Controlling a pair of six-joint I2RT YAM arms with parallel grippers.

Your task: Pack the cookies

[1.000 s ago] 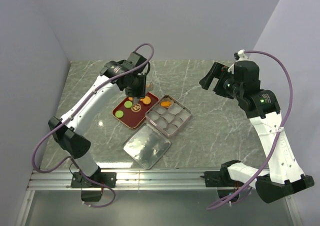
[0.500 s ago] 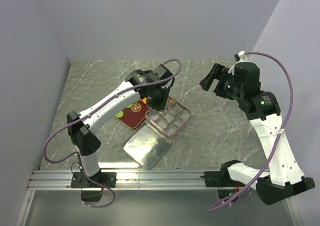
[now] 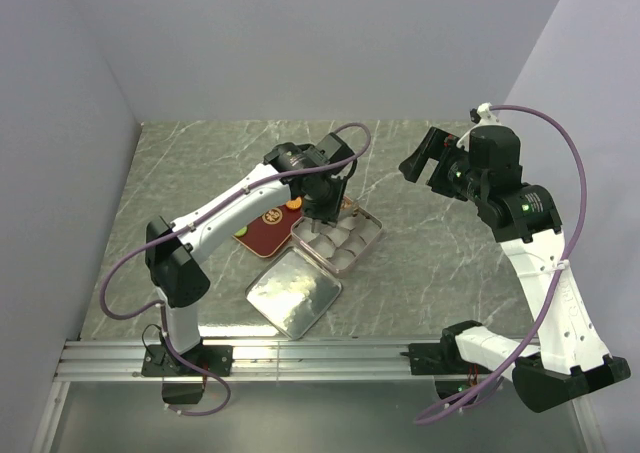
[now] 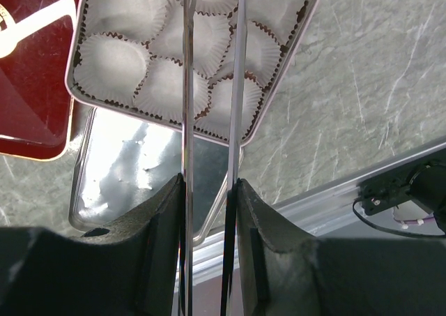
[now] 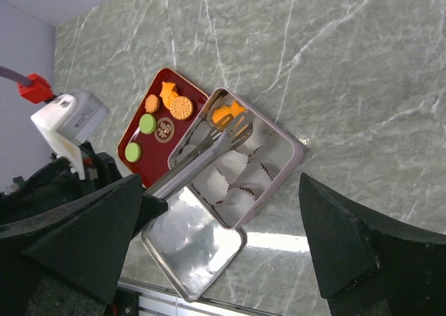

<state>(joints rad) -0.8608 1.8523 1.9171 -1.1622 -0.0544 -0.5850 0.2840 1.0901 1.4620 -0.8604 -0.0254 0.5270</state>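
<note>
My left gripper (image 3: 325, 209) is shut on metal tongs (image 5: 209, 151) and hovers over the pink tin (image 3: 373, 235) of white paper cups. The tong tips reach an orange cookie (image 5: 228, 112) in the tin's far corner cup; I cannot tell whether they grip it. Several more cookies lie on the red tray (image 5: 180, 129): an orange fish (image 5: 167, 91), two round orange ones (image 5: 181, 107) and two green ones (image 5: 147, 123). In the left wrist view the tong blades (image 4: 187, 121) run between my fingers over the cups. My right gripper (image 3: 420, 159) is open and empty, high at the right.
The tin's shiny lid (image 3: 293, 291) lies flat just in front of the tin, near the table's front edge. The red tray (image 3: 258, 237) touches the tin's left side. An aluminium rail (image 3: 320, 358) runs along the near edge.
My left arm swung right, from above the red tray to above the tin, carrying the tongs. The right arm has not moved.
</note>
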